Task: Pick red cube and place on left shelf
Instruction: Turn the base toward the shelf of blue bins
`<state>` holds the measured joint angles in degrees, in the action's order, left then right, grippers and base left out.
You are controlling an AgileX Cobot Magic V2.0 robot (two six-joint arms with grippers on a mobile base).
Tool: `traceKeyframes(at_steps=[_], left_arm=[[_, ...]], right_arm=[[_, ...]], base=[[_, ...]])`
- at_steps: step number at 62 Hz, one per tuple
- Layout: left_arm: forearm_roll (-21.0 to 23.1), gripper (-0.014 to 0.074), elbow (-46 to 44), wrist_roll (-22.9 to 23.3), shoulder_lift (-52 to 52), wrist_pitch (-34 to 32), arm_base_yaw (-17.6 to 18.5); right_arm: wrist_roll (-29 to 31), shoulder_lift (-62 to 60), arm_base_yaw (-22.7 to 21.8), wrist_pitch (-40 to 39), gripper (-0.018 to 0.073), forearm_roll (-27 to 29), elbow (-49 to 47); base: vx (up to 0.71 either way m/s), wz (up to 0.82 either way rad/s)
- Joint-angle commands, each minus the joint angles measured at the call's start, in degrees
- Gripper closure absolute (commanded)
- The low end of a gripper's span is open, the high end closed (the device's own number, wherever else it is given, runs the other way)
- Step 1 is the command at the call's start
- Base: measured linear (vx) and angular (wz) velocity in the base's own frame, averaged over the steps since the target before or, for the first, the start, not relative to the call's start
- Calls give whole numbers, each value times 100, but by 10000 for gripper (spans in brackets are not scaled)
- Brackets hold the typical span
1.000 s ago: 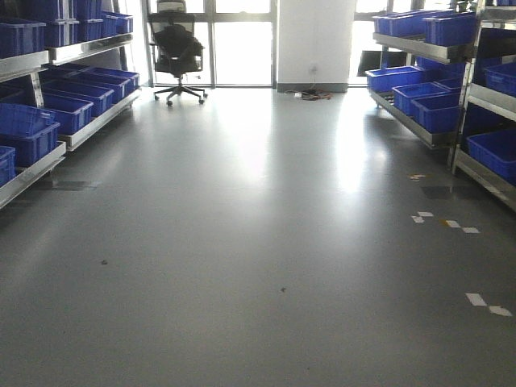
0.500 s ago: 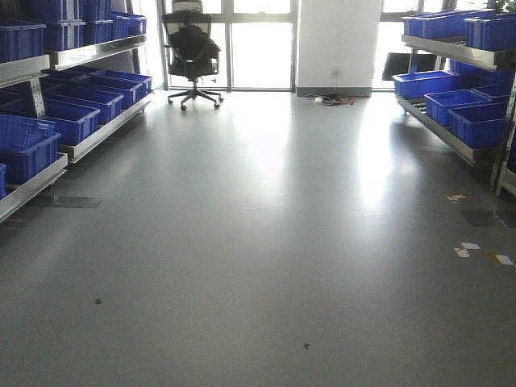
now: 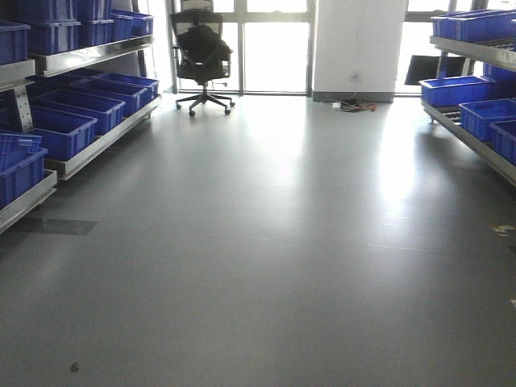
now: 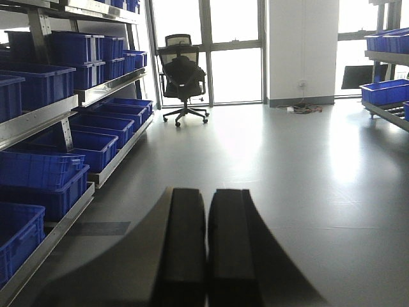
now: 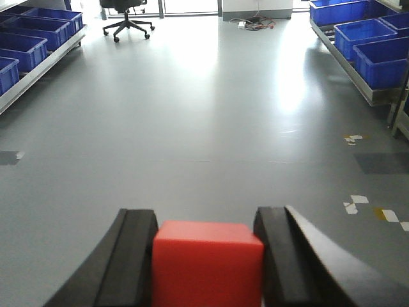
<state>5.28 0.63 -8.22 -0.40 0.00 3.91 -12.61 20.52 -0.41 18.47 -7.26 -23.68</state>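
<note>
Right wrist view: right pincer (image 5: 206,246) pinches the red cube (image 5: 208,268); left wrist view: left pincer (image 4: 206,243) nearly closed. Carrying step, I'd say; next, approach the left shelf (image 3: 89,55).

You get hard daylight from the tall windows (image 3: 274,48) at the far end, blown out to white. It lays broad glare down the glossy floor (image 3: 266,153); the near floor is dimmer. In the wrist views the left fingers (image 4: 182,256), right fingers (image 5: 134,256) and red cube (image 5: 208,265) look soft, out of focus.
</note>
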Motion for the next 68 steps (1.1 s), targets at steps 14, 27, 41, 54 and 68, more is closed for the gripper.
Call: traceKeyframes(at_steps=[14, 27, 41, 54, 68], left_arm=[[32, 491, 126, -8, 40, -476, 25], [32, 491, 126, -8, 40, -476, 25], [32, 491, 126, -8, 40, -476, 25], [32, 491, 126, -8, 47, -476, 25], [32, 491, 126, -8, 47, -476, 25]], right_arm=[[6, 46, -38, -497, 502, -85, -166], [6, 46, -38, -497, 502, -85, -166], [6, 46, -38, -497, 502, -85, -166], [6, 46, -38, -497, 502, -85, -166], [6, 46, -38, -497, 502, -85, -166]], base=[[69, 15], [71, 21], [69, 26], [66, 28], [64, 35]])
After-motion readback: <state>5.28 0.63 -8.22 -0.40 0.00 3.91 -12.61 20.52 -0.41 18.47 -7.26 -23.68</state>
